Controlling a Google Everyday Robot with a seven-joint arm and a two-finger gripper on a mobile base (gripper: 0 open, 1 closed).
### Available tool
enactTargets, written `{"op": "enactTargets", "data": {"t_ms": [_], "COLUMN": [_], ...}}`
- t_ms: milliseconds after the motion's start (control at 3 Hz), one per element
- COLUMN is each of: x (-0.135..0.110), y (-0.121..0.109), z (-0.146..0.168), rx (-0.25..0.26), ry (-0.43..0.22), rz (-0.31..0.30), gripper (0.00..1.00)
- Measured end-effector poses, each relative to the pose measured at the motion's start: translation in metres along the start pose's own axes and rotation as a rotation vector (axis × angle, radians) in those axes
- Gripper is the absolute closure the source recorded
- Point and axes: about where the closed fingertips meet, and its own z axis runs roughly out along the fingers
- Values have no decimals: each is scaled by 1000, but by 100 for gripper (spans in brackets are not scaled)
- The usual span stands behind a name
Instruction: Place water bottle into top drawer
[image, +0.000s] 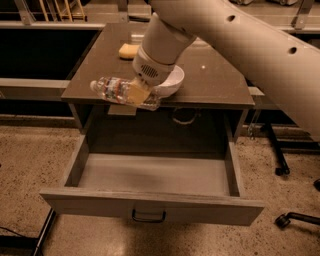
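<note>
The water bottle is clear crinkled plastic with a white cap at its left end and a reddish label band. It lies sideways in the air above the table's front edge, over the back of the open top drawer. My gripper is shut on the bottle's right half, with a tan finger pad across it. The drawer is pulled fully out, its inside is bare, and a dark pull handle sits at the centre of its front panel.
A white bowl stands on the brown tabletop just behind my wrist. A yellow sponge lies farther back. My large arm crosses the upper right. Chair casters are on the floor at right.
</note>
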Motion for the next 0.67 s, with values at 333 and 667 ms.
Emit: {"op": "enactTargets", "data": {"t_ms": [333,667], "x": [-15,-71], "y": [1,2], "z": [13,45], "rx": [23,46], "ry": [2,-57], "rz": [-9,-33], "gripper": [100,100]}}
